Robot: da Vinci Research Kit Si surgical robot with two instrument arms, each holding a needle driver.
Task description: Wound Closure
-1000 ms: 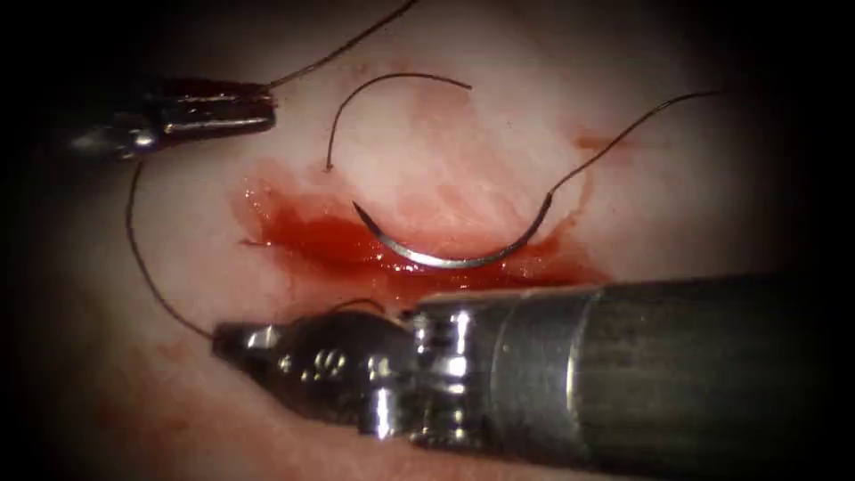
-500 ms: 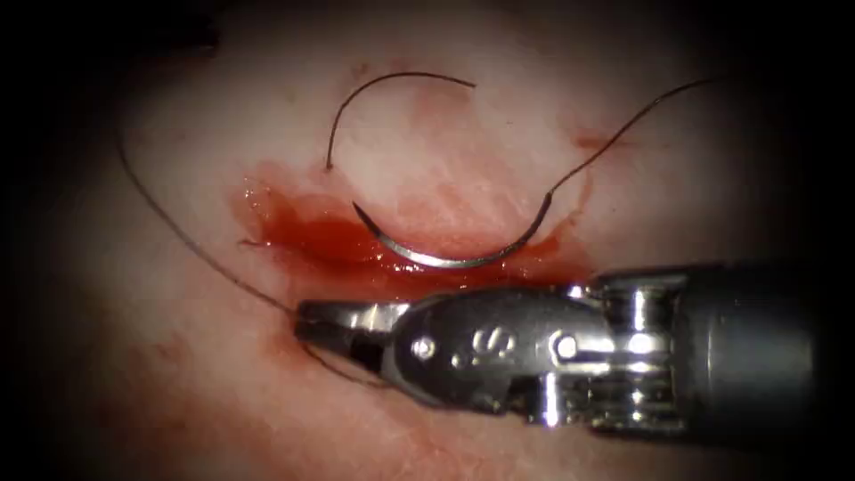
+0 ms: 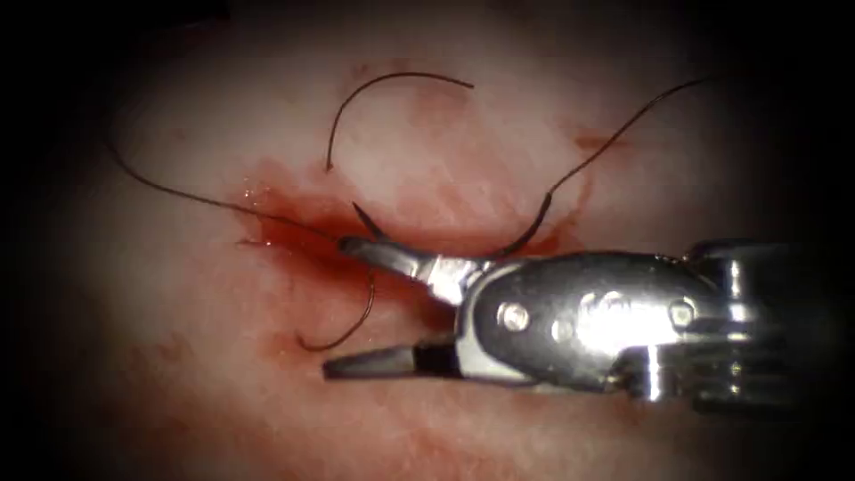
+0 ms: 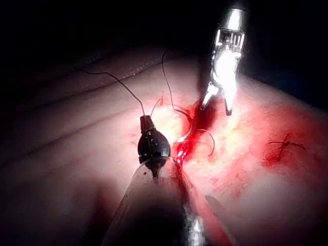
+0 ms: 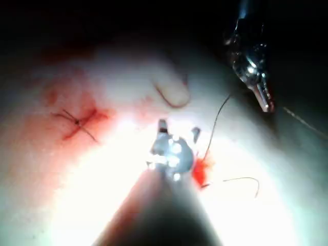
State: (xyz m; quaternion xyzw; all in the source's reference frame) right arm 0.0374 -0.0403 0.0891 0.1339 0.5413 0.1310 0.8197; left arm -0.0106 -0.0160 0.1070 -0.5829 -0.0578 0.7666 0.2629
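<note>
R tool (image 3: 343, 303) has its jaws spread wide over the cut (image 3: 303, 236), gripping nothing; upper jaw tip sits right at the needle (image 3: 534, 224), lower jaw apart from it on bare tissue (image 3: 178, 294). Needle lies free along the cut in the red fluid (image 3: 294, 233), mid-curve hidden behind the tool, not seen to be in tissue. Thread (image 3: 623, 125) runs from its right end toward the tissue's upper right edge; another strand (image 3: 178, 191) crosses the left side. L tool (image 4: 146, 123) clamps thread.

My right tool (image 3: 343, 303) lies level with jaws spread wide; my left tool (image 4: 147, 123) has its jaws closed
</note>
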